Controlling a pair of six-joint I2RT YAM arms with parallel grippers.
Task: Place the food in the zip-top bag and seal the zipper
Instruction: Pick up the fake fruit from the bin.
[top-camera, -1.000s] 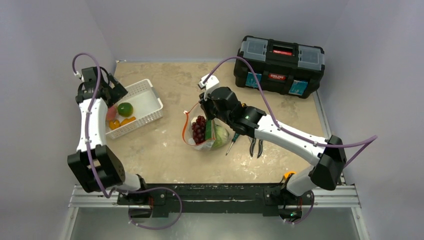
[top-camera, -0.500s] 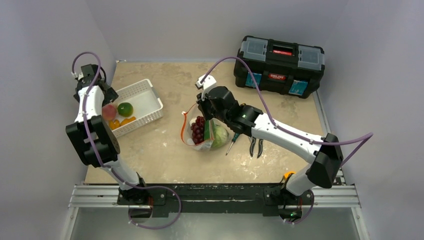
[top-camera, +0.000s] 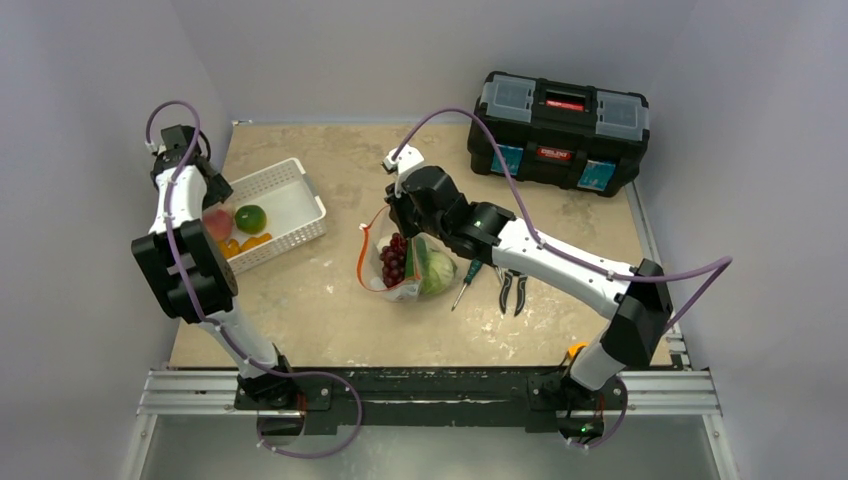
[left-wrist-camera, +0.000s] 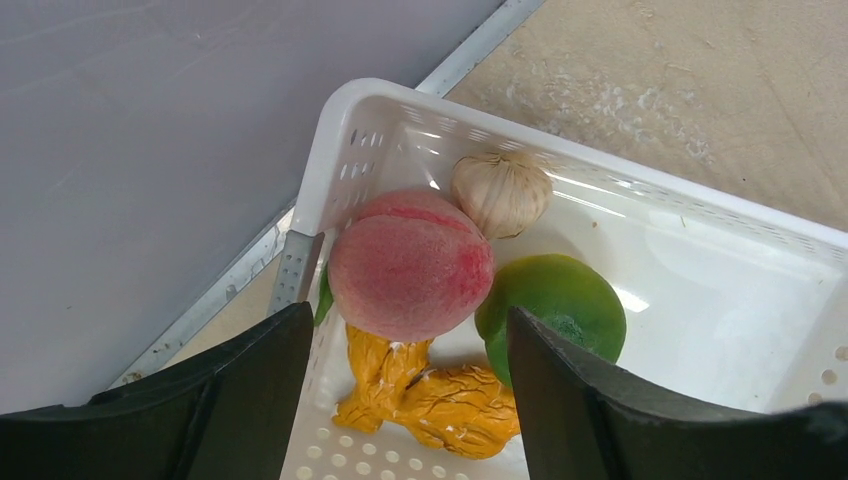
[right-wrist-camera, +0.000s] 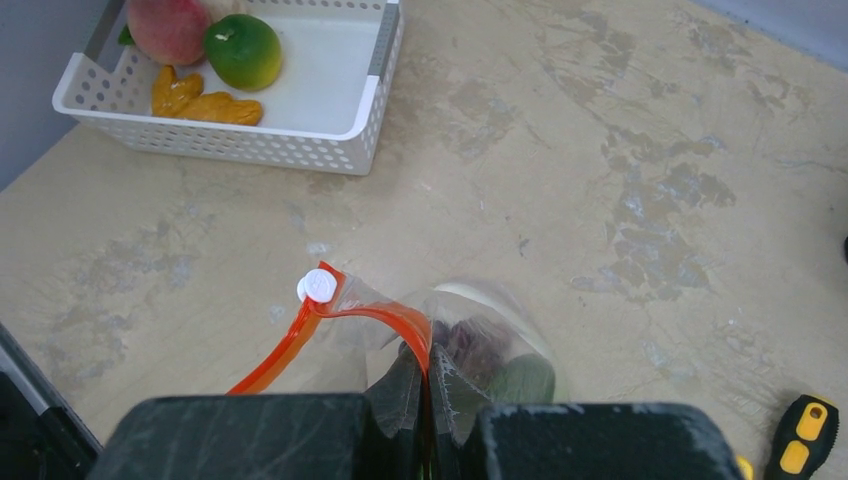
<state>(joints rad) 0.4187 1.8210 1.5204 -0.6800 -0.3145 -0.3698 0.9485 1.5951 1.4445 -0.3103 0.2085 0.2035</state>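
Note:
The clear zip-top bag (top-camera: 402, 285) stands at mid table, holding the dark red grapes (top-camera: 393, 258), the cucumber (top-camera: 418, 258) and the cabbage (top-camera: 440, 272). My right gripper (top-camera: 402, 215) is shut on the bag's orange-red zipper (right-wrist-camera: 375, 320) and holds the mouth up; the white label (right-wrist-camera: 319, 286) sits at the strip's bend. My left gripper (left-wrist-camera: 408, 318) is open above the white basket (left-wrist-camera: 700, 230), its jaws either side of the pink-red peach (left-wrist-camera: 410, 265), apart from it. The green round fruit (left-wrist-camera: 555, 310) lies beside the peach. The peach (top-camera: 217, 222) and the green fruit (top-camera: 250, 218) also show from above.
The basket also holds a garlic bulb (left-wrist-camera: 500, 192) and an orange ginger piece (left-wrist-camera: 430, 395). A screwdriver (top-camera: 465, 282) and pliers (top-camera: 512, 290) lie right of the bag. A black toolbox (top-camera: 558, 130) stands at the back right. The wall is close on the left.
My left arm has lowered the gripper over the basket's left end. My right gripper has shifted slightly left and back, still holding the zipper.

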